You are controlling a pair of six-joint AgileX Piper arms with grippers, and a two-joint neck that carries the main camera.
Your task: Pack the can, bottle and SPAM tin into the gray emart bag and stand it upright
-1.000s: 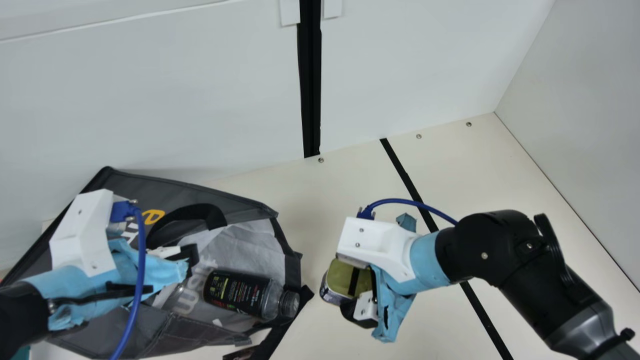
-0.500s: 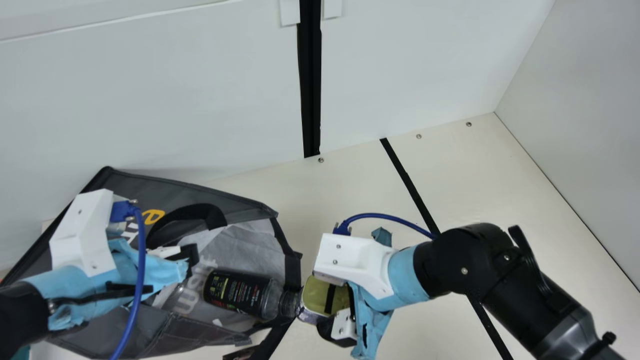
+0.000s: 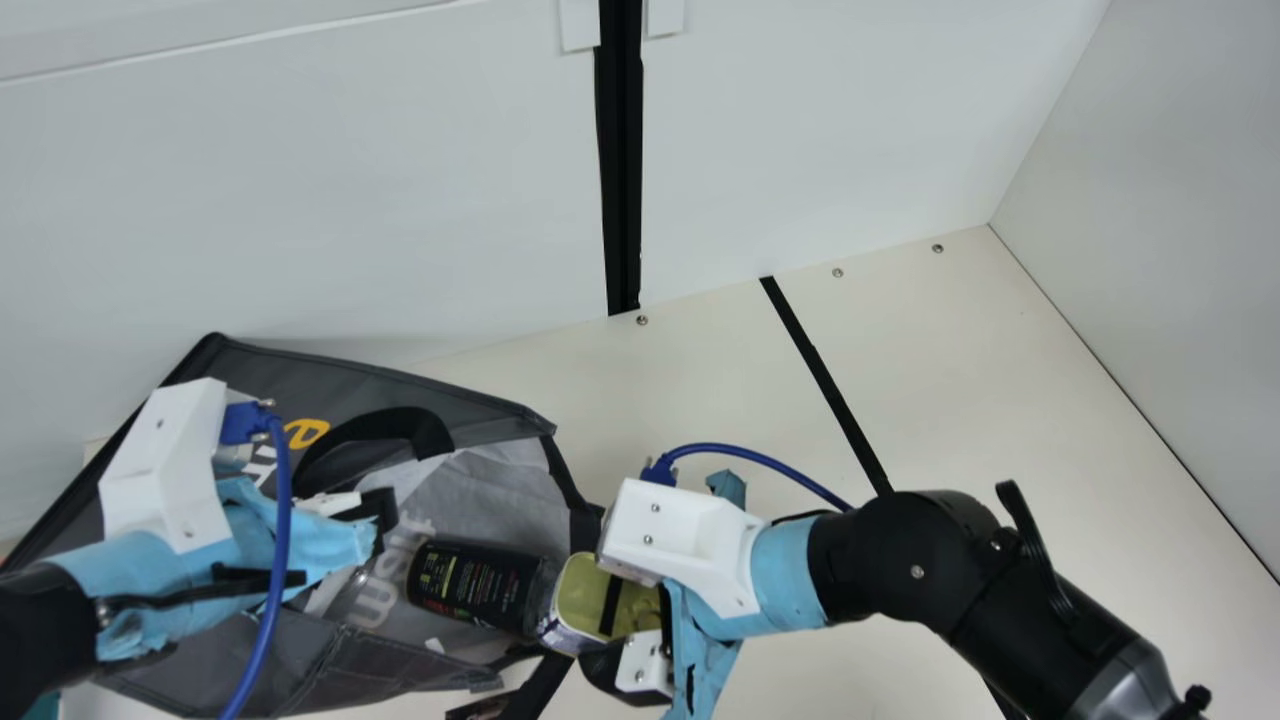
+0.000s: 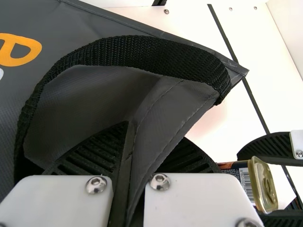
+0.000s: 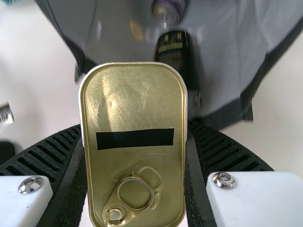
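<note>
- The SPAM tin (image 3: 580, 590) is a rounded rectangular block with a brushed gold metal lid, a raised rim, a curled ring-pull and a matte black strip across it; its side is wrapped in a dark printed label.
- It is off to the bag's open mouth side, in front of the bottle's neck in the main view; whether the two touch cannot be told.
- The right end effector (image 3: 603, 618) is clamped on the tin, its black ribbed fingers pressed to opposite sides, as the right wrist view shows.
- The bottle (image 3: 475, 585), a cylinder with a glossy black label, lies on its side on the bag's pale, creased inner lining.
- Deeper in the bag, past the bottle, sits a rounded thing (image 5: 171, 8) with purple sides, too blurred to name.
- The gray emart bag (image 3: 390, 380) lies on its side, its dark gray sheet smooth and faintly sheened, with stitched seams, a black-bound edge and orange and white print.
- Its handle (image 4: 137, 52) is coarse black webbing, bent into an arch.
- The left end effector (image 3: 372, 522) is closed on a fold of the bag's gray material, beneath the handle's arch in the left wrist view.
- Crinkled blue wrapping covers the wrists of both arms.
- Under the bag is the smooth cream surface (image 3: 700, 370), crossed by a straight black strip.
</note>
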